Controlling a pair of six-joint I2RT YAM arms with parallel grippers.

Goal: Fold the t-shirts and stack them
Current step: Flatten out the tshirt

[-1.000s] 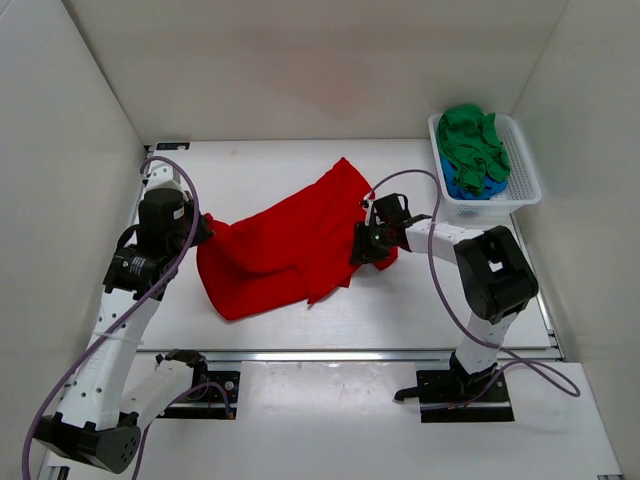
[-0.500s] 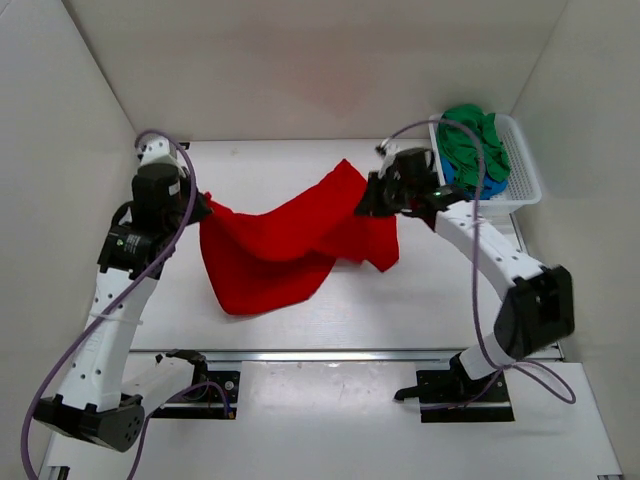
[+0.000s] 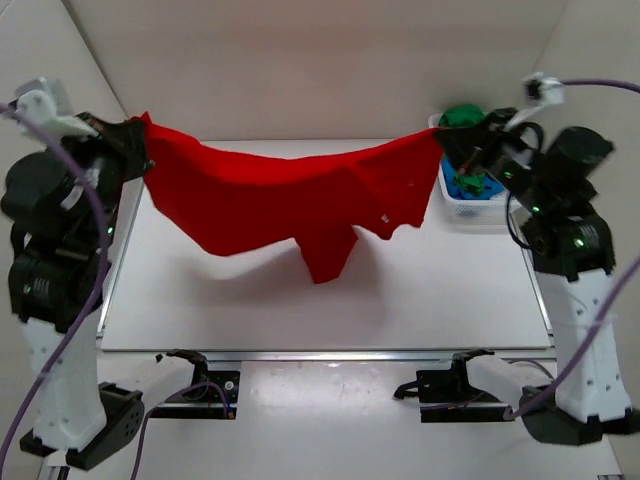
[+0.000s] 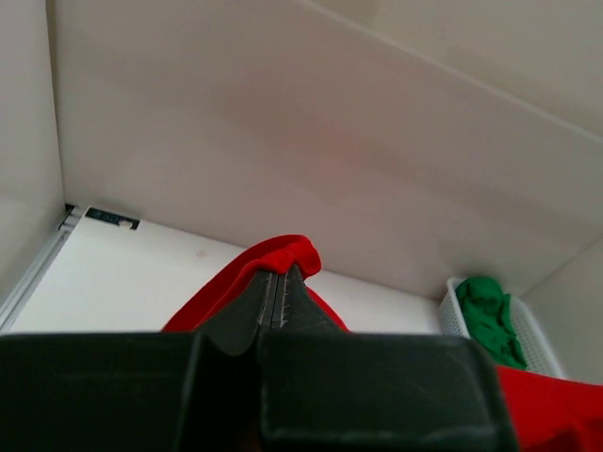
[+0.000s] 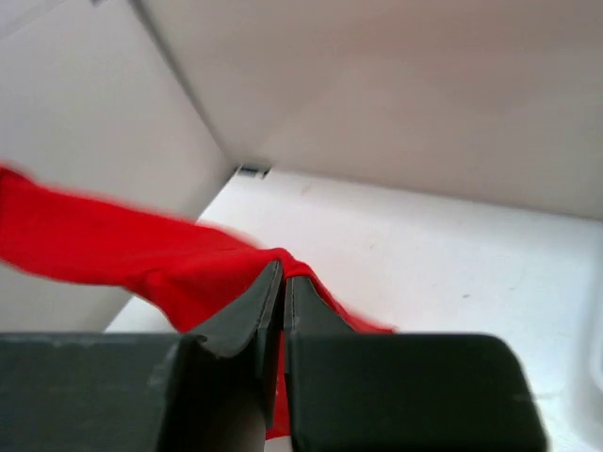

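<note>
Nearest me, the desk (image 3: 420, 290) lies smooth and white under the action. Above it the red t-shirt (image 3: 280, 195) hangs clear of the surface, strung like a washing line between the two arms. Its top edge is pulled nearly straight, and the lower part droops to a ragged point near the middle. It's soft, thin, matte cloth, with loose folds gathering on the right side.

The left end effector (image 3: 140, 125) is pinched tight on one corner, and the wrist view shows red cloth bunched between its closed fingers. The right end effector (image 3: 445, 140) is clamped the same way on the opposite corner.

To do this well, I'd say both arms want to come down together and level, with the stretch held even. That way the dangling hem touches first and the rest rolls out flat. If one side leads, or there's any slack, it will crumple. Each grip is only a small pinch, so a hard tug could pull the cloth free.

Further back on the right, the white plastic basket (image 3: 470, 208) holds a crumpled green t-shirt (image 3: 462, 116) on top of a blue t-shirt (image 3: 468, 185).
</note>
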